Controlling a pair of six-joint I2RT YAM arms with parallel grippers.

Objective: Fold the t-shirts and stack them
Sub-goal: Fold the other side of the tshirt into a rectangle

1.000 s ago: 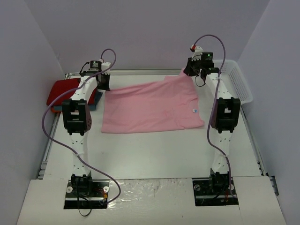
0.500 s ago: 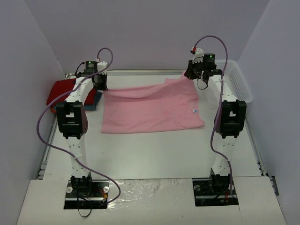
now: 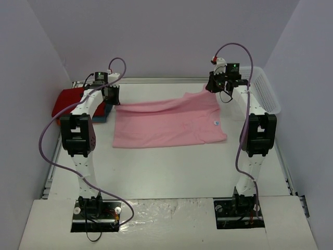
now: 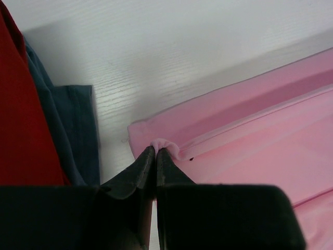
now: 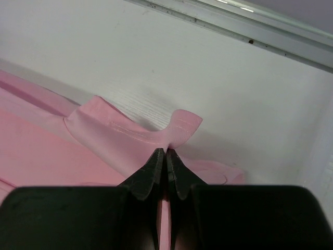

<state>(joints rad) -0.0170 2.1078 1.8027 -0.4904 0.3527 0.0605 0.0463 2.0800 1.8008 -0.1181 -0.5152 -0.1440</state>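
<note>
Arms had drawn back slightly, holding the pink t-shirt (image 3: 166, 122) on the desk (image 3: 171, 166). At its far edge left fingers (image 4: 136, 174) pinched one corner and right fingers (image 5: 147, 176) the other, likely readying a fold. Far left, red t-shirt (image 3: 67, 101) sat atop teal t-shirt (image 4: 75, 125).

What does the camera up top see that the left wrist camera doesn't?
Only the top camera shows the whole left arm and right arm, the white basket at the right edge, and the entire pink t-shirt, held at its far edge by both arms. Only the left wrist camera shows, close up, the left jaws shut on a tiny bunch of pink cloth at the shirt's corner. Both show the pink shirt, the red t-shirt lying on the blue t-shirt, and the white table.
</note>
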